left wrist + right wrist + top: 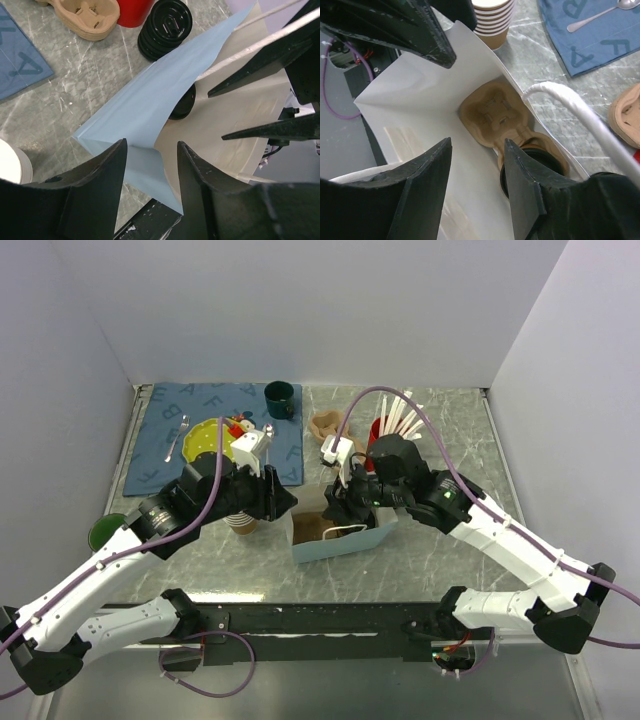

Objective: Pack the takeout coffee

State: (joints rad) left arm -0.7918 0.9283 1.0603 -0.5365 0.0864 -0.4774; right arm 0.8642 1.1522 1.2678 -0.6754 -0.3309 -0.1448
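Right claw (477,143), its 2 fingers spread wide and holding nothing, hangs over the open bag (420,100). Just below it the coffee cup (540,157) stands upright in the carrier (492,112), lid up. Left claw (150,145), open too, straddles the bag wall, a little farther from the cup.

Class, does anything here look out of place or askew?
Nothing is spilled. The paper bag stands out of square, its blue wall creased sharply at the left gripper; the takeout coffee sits in its carrier inside.
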